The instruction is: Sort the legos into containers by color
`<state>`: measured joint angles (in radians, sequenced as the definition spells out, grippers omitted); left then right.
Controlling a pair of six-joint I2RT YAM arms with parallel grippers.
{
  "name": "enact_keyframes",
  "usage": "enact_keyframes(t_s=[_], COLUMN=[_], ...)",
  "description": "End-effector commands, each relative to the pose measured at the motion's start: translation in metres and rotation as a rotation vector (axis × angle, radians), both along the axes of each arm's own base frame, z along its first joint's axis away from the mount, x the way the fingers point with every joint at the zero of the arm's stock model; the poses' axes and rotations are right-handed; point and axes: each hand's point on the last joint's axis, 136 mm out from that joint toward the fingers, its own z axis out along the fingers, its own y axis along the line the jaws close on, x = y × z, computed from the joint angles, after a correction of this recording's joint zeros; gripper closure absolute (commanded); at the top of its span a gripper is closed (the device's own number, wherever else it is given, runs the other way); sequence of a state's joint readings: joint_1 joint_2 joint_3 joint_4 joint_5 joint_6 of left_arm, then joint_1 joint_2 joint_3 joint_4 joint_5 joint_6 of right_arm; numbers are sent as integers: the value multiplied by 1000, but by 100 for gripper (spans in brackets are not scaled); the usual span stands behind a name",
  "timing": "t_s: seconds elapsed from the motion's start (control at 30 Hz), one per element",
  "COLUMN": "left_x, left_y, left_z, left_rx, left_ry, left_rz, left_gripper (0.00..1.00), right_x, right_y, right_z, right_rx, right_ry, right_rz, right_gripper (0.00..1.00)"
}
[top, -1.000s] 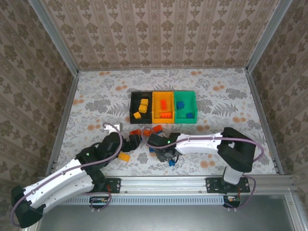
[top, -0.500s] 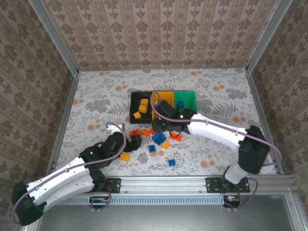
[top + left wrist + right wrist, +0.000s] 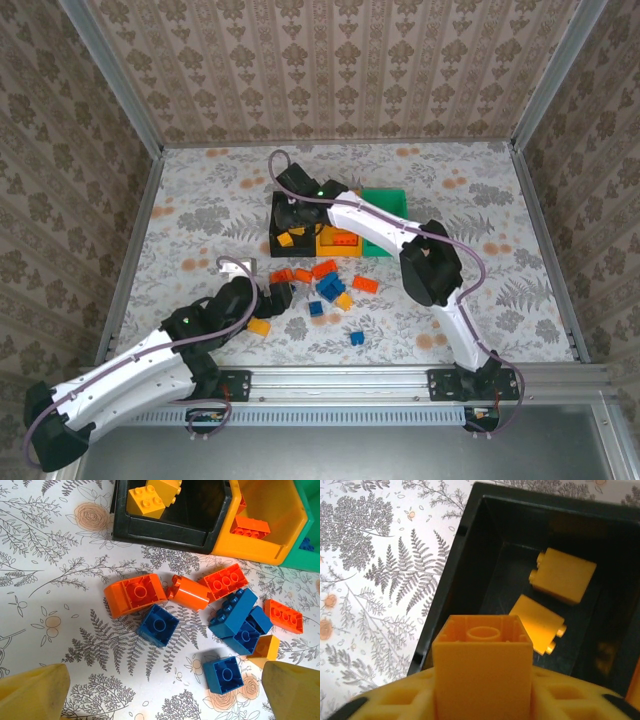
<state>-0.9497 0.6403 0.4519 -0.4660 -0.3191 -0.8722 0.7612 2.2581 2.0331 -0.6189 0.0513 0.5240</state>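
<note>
- The right tool (image 3: 290, 213) reaches out to the black bin (image 3: 165, 530), at about 11 o'clock from its base in the top view
- A yellow brick (image 3: 482, 667) stands between its fingers (image 3: 390, 702), hollow side toward the wrist camera, over the rim of the black bin; I cannot tell if the fingers press it or are loose
- Deeper in the black bin lie two more yellow legos, one (image 3: 563, 575) and a second (image 3: 538, 625) near it at 7 o'clock
- The three bins stand joined in a row on the bench (image 3: 200, 210): black at 9 o'clock, the orange bin (image 3: 250, 551) in the middle, the green bin (image 3: 390, 200) at 3 o'clock
- A red-orange brick (image 3: 250, 526) lies in the orange bin
- The left tool (image 3: 162, 692) is wide open, its fingertips (image 3: 35, 692) at the two lower corners of the wrist view with a blue brick on the bench between them
- It hangs low at 9 o'clock from the loose pile (image 3: 325, 288), which lies at 6 o'clock from the bins
- In the pile, an orange curved piece (image 3: 135, 595) touches an orange cylinder (image 3: 189, 592); a blue square (image 3: 159, 625) is just at 6 o'clock from them
- A long blue brick (image 3: 235, 612) leans over another blue one (image 3: 245, 636), with a small yellow piece (image 3: 265, 649) at 4 o'clock
- A lone blue brick (image 3: 356, 339) lies apart, at 5 o'clock from the pile
</note>
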Motion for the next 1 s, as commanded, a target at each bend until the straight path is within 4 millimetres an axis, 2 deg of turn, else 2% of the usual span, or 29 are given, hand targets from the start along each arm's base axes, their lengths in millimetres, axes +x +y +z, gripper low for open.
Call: enact_keyframes(t_s=[0.0,0.07,0.2,0.33,0.4,0.5,0.57,0.7,0.8,0.97], left_x=[-5,-4,-4,-2,-1,-1,-1,-3,-7,-12], left_y=[0,0,-2,-7,-12,-19,-27,-57,-80,-100], left_z=[-8,-8,-7,-4,-3,-10,-18,-39,-54,-74], left_rx=[13,17,22,34,46,103,148,207,245,347], left_ry=[27,29,30,29,34,75,117,213,268,305], left_rz=[-7,-8,-16,-37,-60,-96,-139,-249,-316,-381], left_gripper=[0,0,0,0,0,0,2,16,16,21], right_x=[9,11,7,-9,-23,-47,-63,-93,-111,-128], right_y=[1,3,0,-19,-32,-57,-75,-109,-132,-161], right_z=[15,26,55,81,86,83,75,60,52,61], right_rx=[-1,19,68,136,158,161,147,125,112,113], right_ry=[-25,-50,-93,-145,-151,-146,-133,-114,-112,-153], right_rz=[-2,0,-6,-44,-57,-78,-97,-132,-160,-193], right_gripper=[44,33,26,22,21,21,21,21,21,20])
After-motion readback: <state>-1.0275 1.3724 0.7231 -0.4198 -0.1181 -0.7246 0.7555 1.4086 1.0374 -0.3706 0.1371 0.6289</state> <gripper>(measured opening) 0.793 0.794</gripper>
